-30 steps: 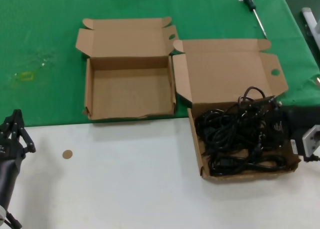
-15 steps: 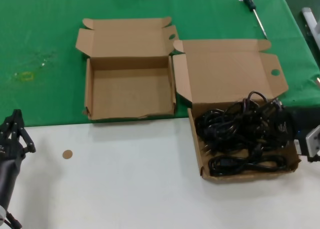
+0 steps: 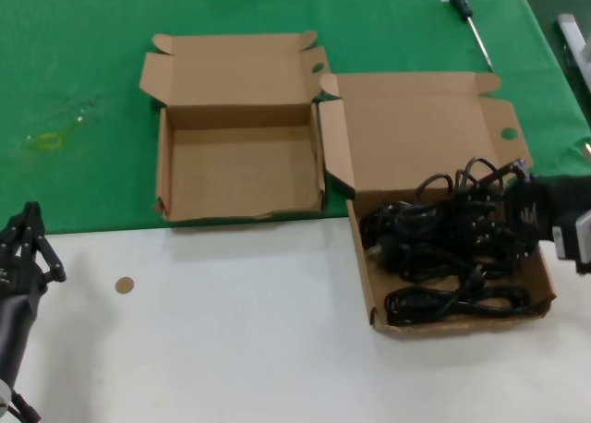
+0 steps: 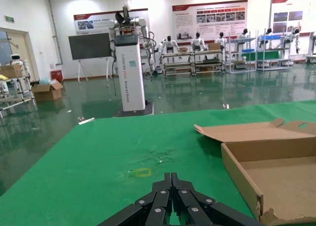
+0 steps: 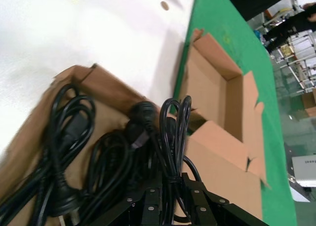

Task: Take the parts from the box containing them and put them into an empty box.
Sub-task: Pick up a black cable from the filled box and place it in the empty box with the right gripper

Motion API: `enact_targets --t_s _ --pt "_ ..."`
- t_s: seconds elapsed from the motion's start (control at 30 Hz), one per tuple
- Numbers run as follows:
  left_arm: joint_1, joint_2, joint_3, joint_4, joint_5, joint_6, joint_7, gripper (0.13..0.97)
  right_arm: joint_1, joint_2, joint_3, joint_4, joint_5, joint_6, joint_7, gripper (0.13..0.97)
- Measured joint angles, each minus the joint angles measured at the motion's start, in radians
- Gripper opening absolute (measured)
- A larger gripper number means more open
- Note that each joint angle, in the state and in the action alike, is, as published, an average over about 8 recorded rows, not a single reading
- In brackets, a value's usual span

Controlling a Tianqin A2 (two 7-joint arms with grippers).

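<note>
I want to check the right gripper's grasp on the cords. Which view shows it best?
The right wrist view: the right gripper is shut on a looped bundle of power cords. The head view shows it only side-on at the box containing them; the left wrist view misses it.

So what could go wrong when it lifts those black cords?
The right tool is shut on one bundle of the cords, but they lie tangled, so others might drag along and spill onto the table. The low cord box could also get pulled. The left tool is parked far off.
</note>
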Motion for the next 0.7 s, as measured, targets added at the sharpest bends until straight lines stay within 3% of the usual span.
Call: enact_targets --t_s 0.33,0.7 --pt "0.0 0.0 0.0 0.0 0.0 0.0 0.0 0.152 0.076 -0.032 -0.02 0.027 -0.016 0.004 0.085 0.215" --pt "0.0 0.0 0.0 0.0 0.0 0.0 0.0 0.152 0.163 -0.164 -0.087 0.021 -0.059 0.043 0.161 0.214"
